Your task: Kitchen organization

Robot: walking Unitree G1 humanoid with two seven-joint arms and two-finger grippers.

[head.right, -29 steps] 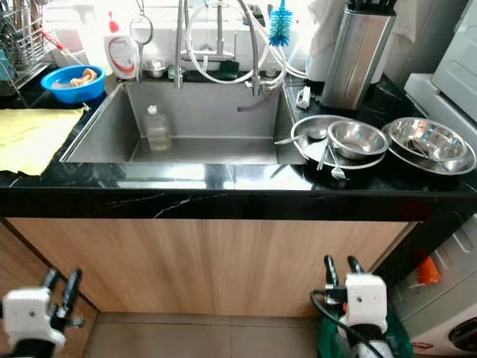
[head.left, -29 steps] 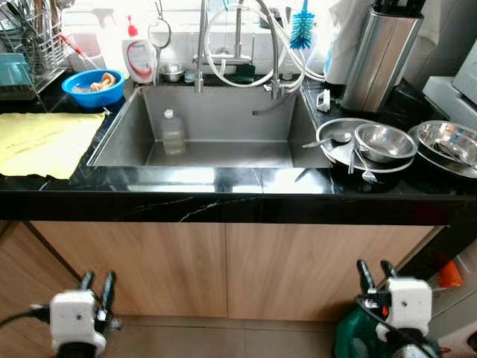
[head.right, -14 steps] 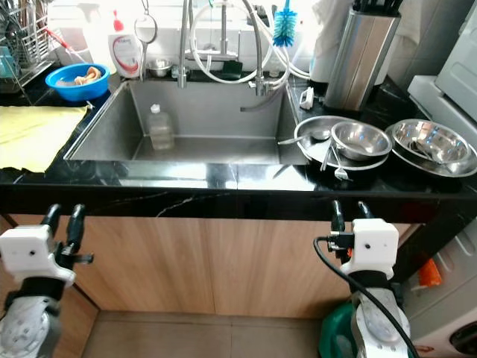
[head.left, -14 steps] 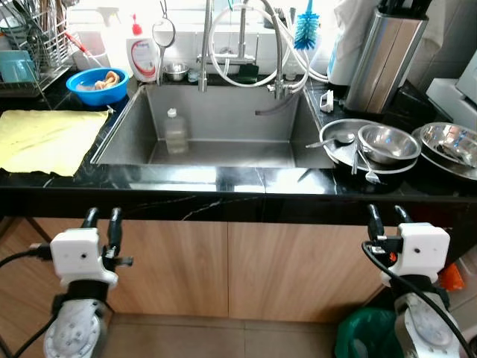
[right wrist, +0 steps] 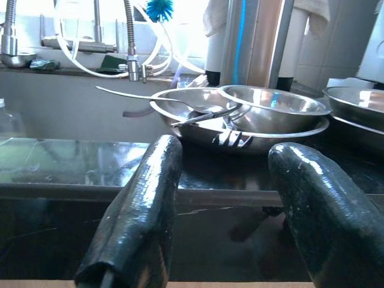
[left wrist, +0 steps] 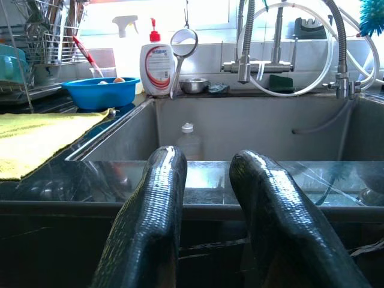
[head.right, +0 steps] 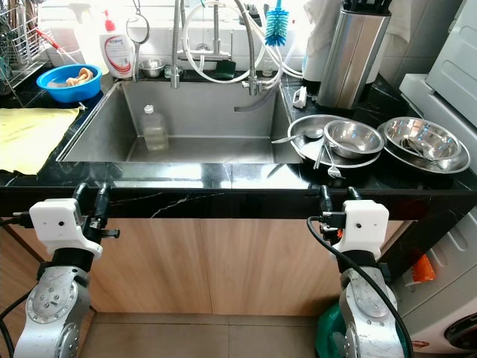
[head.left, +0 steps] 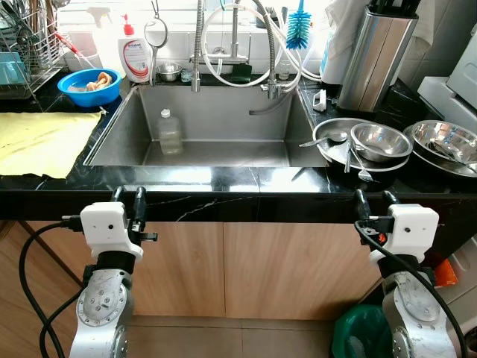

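Left end effector (head.left: 128,195) and right end effector (head.left: 370,199), fingers spread and empty, raised at the black worktop (head.left: 223,179) edge before the steel sink (head.left: 223,119).

A yellow cloth (head.left: 41,142) lies flat on the black counter (head.left: 223,181) left of the sink, and below the counter's front edge are light wooden cabinet doors (head.left: 246,268). At the far right stands a white appliance (head.right: 456,63), with something orange on its front and a green bin (head.left: 358,332) on the floor near it. A pale towel (head.left: 344,19) hangs behind the counter's back right corner, against the grey tiled wall (head.left: 440,37).
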